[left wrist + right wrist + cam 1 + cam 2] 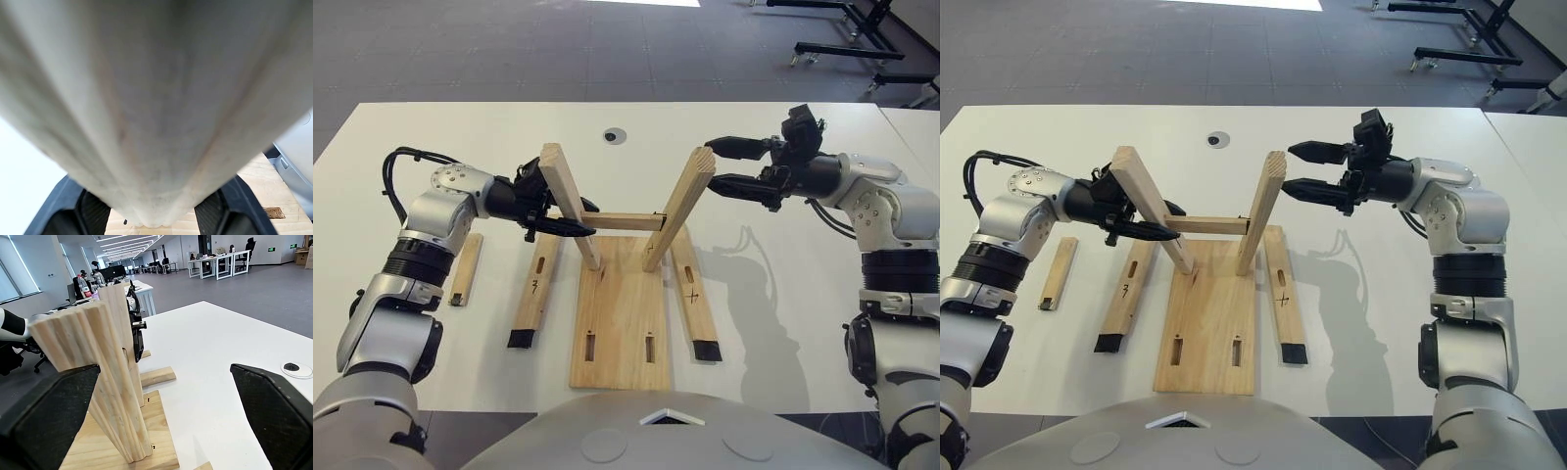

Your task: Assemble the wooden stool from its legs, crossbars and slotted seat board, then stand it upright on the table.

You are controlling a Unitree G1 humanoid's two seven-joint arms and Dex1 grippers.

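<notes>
White table [783,343] in the head views, grey carpet-tile floor [509,49] behind it, black wheeled frames [847,44] out at 1 o'clock. Seat board [617,323] lies flat mid-table toward 6 o'clock, slots showing. Two legs stand tilted on its 12 o'clock end, tops splayed apart: left leg [566,191] and right leg [685,201], with a crossbar [625,221] running between them. Loose leg [536,294] lies flat at 9 o'clock of the board. Second loose leg [690,299] lies flat at 3 o'clock, just beside the board edge. Short bar [467,266] lies further out at 9. Round cable port [614,135] at 12 o'clock. Left gripper [579,217] is clamped on the left leg near the crossbar, one finger each side. Right gripper [713,164] comes in from 3 o'clock, spread wide, tips by the right leg's top end; contact can't tell.

Left wrist view: blurred wood of the left leg up close, dark fingers [90,215] either side of it, board beyond.

Right wrist view: right leg's top sits just beside one finger, the other finger [274,411] well apart, nothing gripped. Left leg stands behind it with the left gripper on it. Open office beyond: desks [215,264], chairs, ceiling strip lights, windows.
</notes>
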